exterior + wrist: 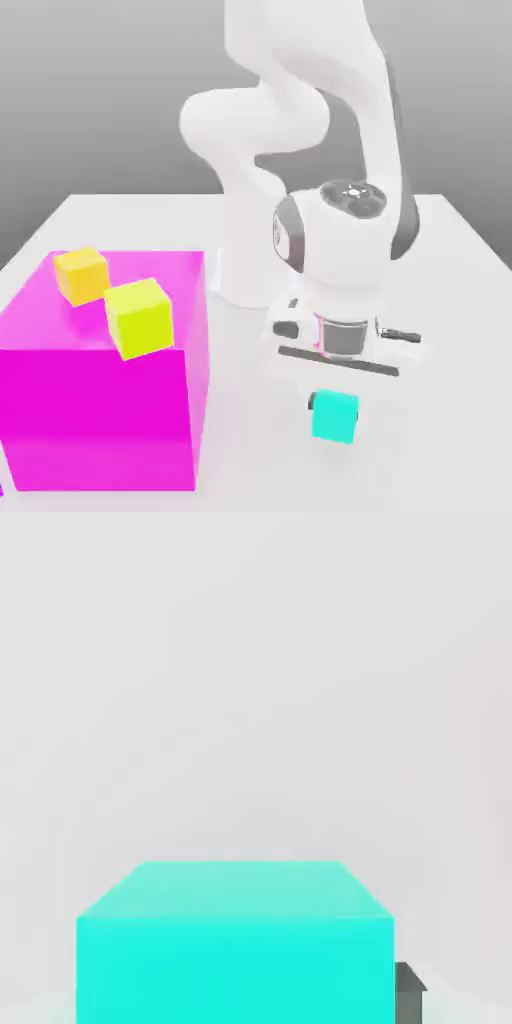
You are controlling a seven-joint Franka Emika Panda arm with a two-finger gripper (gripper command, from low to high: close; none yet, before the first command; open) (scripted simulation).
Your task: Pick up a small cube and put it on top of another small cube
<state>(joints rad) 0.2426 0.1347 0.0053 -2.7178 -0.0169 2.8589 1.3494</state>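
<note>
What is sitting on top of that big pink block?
Two small cubes rest on the big magenta block: an orange-yellow cube toward the back and a yellow-green cube nearer the front. The top beneath them is covered.

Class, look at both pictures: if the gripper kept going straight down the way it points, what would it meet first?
The gripper is shut on the small cyan cube, so straight down it would probably meet the white table just beneath.

Exterior faces arm front; hand view close; share cyan cube (334, 416)
</note>
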